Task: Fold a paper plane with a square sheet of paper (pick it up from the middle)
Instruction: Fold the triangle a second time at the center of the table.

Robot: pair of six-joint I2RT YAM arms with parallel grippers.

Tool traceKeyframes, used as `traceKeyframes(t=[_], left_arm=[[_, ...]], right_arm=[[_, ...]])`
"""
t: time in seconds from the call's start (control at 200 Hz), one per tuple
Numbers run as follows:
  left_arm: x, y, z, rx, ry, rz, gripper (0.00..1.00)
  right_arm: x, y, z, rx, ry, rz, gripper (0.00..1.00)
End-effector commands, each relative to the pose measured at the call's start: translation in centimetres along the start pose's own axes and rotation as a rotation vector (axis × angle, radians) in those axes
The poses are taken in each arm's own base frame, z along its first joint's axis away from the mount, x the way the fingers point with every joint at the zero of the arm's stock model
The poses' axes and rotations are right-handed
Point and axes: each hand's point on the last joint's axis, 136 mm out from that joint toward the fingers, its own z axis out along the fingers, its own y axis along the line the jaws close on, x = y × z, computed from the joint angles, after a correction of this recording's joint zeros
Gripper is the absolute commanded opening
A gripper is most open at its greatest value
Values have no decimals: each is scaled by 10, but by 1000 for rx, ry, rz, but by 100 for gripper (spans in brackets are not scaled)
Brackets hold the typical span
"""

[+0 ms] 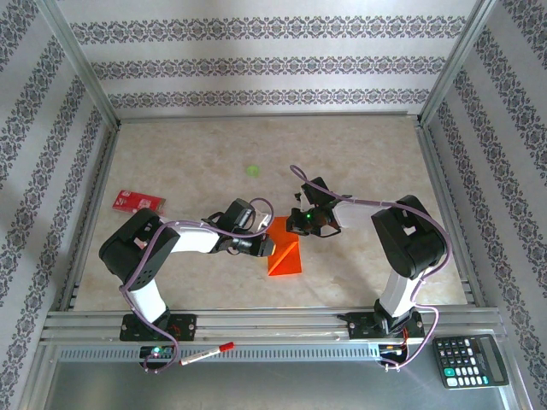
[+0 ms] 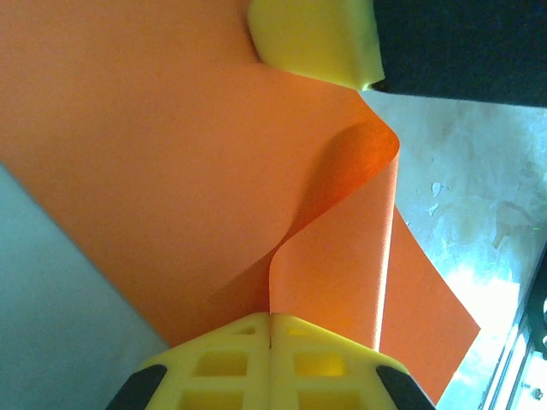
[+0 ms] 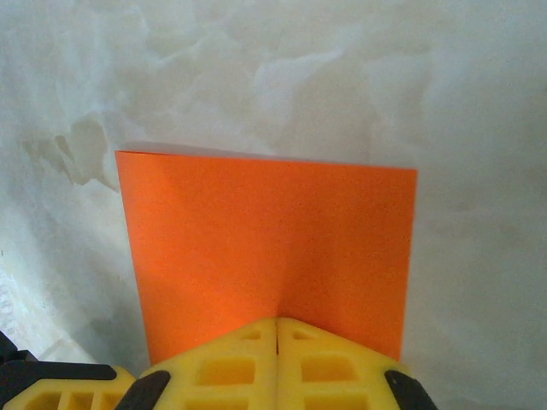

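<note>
Jaws left pinch the square sheet of paper (image 3: 265, 243), jaws right press it down

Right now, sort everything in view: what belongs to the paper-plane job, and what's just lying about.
Job: orange sheet, pinched by left hand, held down by right hand.
Lying about: red card, green spot, calculator, red-tipped pen.

lab bench here, a robotics work cell. it's boxed in by an aluminium extrusion frame (image 1: 81, 73), with patterned wallpaper panels (image 1: 256, 64) standing in as walls. the left arm (image 1: 141, 248) and the right arm (image 1: 408, 243) sit bolted to the slotted front rail (image 1: 273, 323), a purple cable (image 1: 359, 202) looping along each of them. marble-look tabletop (image 1: 367, 154) inside, and up front a calculator (image 1: 471, 360) and a red-capped marker (image 1: 208, 353) lie on the metal ledge.
</note>
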Motion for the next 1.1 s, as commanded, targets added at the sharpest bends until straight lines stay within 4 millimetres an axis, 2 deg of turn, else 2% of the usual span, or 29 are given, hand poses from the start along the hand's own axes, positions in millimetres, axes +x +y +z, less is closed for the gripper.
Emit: traceKeyframes(t=[0.0,0.58,0.889,1.094], left_arm=[[5,13,-3,-52,16,-11,5],[9,16,-3,-61,22,-15,4],[22,30,-3,-123,59,-28,0],[32,38,-1,-145,79,-46,0]], right_arm=[[17,-13,7,39,44,-2,0],[17,-12,7,40,45,-2,0],[15,-10,7,34,41,-5,0],[12,-5,5,22,36,-6,5]])
